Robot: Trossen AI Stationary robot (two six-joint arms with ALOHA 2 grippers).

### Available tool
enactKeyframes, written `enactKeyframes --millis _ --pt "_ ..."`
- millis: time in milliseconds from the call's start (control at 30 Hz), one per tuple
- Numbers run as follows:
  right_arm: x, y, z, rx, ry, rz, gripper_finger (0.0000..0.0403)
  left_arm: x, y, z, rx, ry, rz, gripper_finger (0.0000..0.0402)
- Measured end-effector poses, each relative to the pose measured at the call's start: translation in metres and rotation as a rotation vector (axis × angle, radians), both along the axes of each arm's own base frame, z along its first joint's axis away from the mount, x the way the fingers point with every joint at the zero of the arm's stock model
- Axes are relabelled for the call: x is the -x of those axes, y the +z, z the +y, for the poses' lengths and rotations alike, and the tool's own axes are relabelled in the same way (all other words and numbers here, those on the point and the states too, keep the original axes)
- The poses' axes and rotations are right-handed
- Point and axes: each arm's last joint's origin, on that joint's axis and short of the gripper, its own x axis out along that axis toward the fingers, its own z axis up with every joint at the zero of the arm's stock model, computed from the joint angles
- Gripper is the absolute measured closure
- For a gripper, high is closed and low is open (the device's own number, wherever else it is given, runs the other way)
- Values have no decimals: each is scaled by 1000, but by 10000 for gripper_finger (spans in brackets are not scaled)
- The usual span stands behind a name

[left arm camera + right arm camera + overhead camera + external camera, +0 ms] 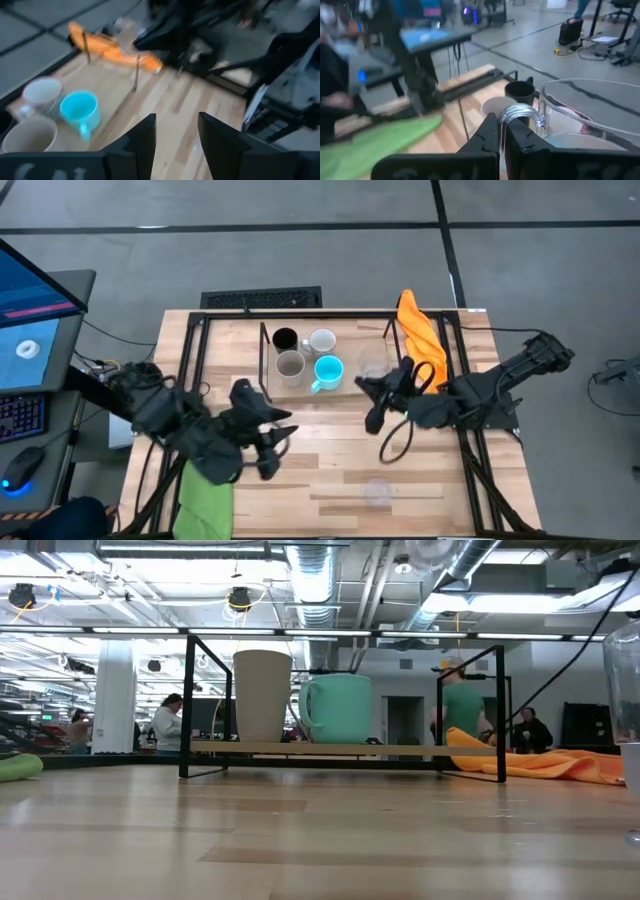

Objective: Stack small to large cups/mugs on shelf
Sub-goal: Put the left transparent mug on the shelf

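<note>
A green cloth (pixel 203 498) is draped over the surface's (pixel 330 470) front-left corner. Just beside it, the left gripper (pixel 272 448) is held above the front-left part of the surface with its jaws spread and nothing between them. On the shelf (pixel 240 345), which is set along the back edge of the surface, four vessels are grouped left of its middle: the black cup (pixel 285 338) and the white mug (pixel 321 340) at the back, the grey-beige cup (pixel 290 366) and the blue mug (pixel 328 371) at the front. To their right, the right gripper (pixel 502 131) is seen above the shelf's right half, its jaws pinched on the handle of a clear glass (pixel 585 115). An orange cloth (pixel 420 335) lies on the surface just right of the shelf. A second clear glass (pixel 377 493) is set near the front edge, right of centre.
</note>
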Motion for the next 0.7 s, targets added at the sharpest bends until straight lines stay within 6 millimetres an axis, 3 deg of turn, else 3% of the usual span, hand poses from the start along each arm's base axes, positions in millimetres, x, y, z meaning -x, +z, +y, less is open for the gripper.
enactKeyframes --millis 133,267,500,700 --pt "9 -22 -24 -67 -65 -138 386 20 9 -11 -46 -1 -78 273" --pt "2 -52 -41 -90 -123 -164 386 32 12 -20 -73 4 -120 276" --pt "-20 -103 -39 -73 -188 -44 386 41 13 -31 -73 -15 -141 276" --pt "-30 -153 -40 -129 -233 -74 386 46 13 -35 -69 -24 -146 276"
